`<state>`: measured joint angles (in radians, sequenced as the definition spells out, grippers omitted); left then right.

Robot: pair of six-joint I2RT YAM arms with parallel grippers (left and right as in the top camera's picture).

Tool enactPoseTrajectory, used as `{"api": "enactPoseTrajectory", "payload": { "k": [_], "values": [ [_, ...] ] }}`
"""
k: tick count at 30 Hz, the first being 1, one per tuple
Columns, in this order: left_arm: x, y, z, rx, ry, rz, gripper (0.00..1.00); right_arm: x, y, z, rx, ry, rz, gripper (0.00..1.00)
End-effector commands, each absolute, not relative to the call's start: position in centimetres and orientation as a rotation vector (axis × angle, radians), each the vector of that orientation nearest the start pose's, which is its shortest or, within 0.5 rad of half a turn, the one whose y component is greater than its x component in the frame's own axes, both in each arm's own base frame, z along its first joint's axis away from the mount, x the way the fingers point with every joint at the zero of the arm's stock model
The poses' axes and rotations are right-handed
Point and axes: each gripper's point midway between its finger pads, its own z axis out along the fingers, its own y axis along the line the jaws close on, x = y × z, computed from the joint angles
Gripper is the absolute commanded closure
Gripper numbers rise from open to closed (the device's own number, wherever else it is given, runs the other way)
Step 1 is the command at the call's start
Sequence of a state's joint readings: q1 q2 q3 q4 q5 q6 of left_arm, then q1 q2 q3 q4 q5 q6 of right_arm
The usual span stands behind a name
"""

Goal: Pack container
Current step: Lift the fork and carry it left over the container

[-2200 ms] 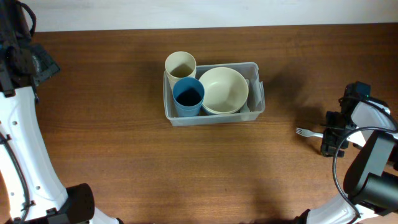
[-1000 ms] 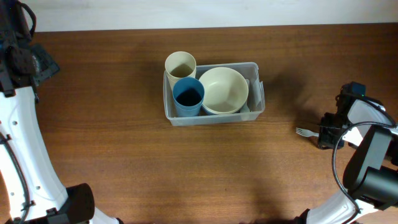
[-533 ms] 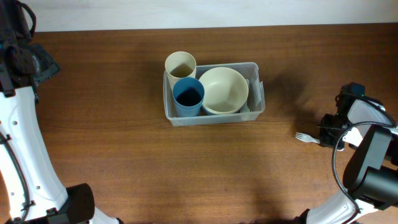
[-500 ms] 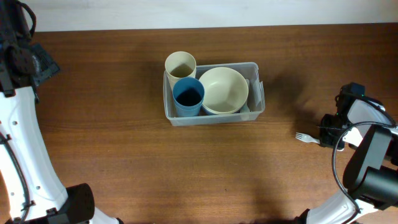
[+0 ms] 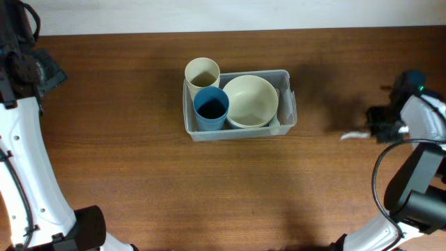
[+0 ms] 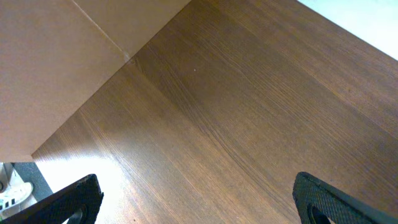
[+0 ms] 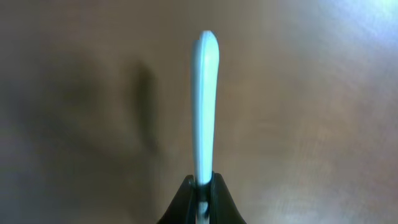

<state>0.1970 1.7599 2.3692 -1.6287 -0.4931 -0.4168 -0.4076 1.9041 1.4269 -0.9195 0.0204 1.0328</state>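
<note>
The clear plastic container (image 5: 289, 120) stands at the table's middle back, holding a blue cup (image 5: 210, 109) and a cream bowl (image 5: 249, 101). A cream cup (image 5: 202, 72) stands at its back left corner. At the far right my right gripper (image 5: 371, 133) is shut on a white fork (image 5: 352, 136), lifted off the table, tines pointing left. In the right wrist view the fork (image 7: 204, 99) sticks straight out from the closed jaws of the right gripper (image 7: 203, 185), its shadow on the wood below. My left gripper (image 6: 196, 202) hangs open over bare wood at the far left.
The brown wooden table (image 5: 209, 188) fills the view, its back edge meeting a pale wall. The white left arm (image 5: 24, 160) runs along the left side. In the left wrist view a table corner (image 6: 127, 59) and floor show.
My right gripper closed on the fork and lifted it off the table, moving toward the back. The left arm and the container have not moved.
</note>
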Motion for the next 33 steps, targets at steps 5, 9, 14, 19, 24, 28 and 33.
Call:
{"api": "enactPoseTrajectory", "payload": {
  "k": [5,9,14,19,24,28,33],
  "values": [
    [33.3,15.0,36.8,-0.944,2.319,0.540,0.00,44.9,-9.6,15.8,1.042,2.511,0.324,0.96],
    [33.3,15.0,36.8,-0.944,2.319,0.540,0.00,47.7,-4.0,19.8,0.636,2.533,0.322,0.96],
    [33.3,15.0,36.8,-0.944,2.319,0.540,0.00,48.7,1.8,20.9,0.254,2.552,0.167,0.96],
    [33.3,15.0,36.8,-0.945,2.319,0.540,0.00,48.6,6.1,19.9,0.008,2.579,0.046,0.96],
    [33.3,15.0,36.8,-0.944,2.319,0.540,0.00,48.3,7.8,18.3,-0.052,2.619,0.024,0.96],
    [33.3,15.0,36.8,-0.944,2.319,0.540,0.00,47.7,7.8,16.5,-0.094,2.684,0.012,0.96],
    [33.3,15.0,36.8,-0.945,2.319,0.540,0.00,47.2,8.0,14.9,-0.103,2.736,0.019,0.97]
  ]
}}
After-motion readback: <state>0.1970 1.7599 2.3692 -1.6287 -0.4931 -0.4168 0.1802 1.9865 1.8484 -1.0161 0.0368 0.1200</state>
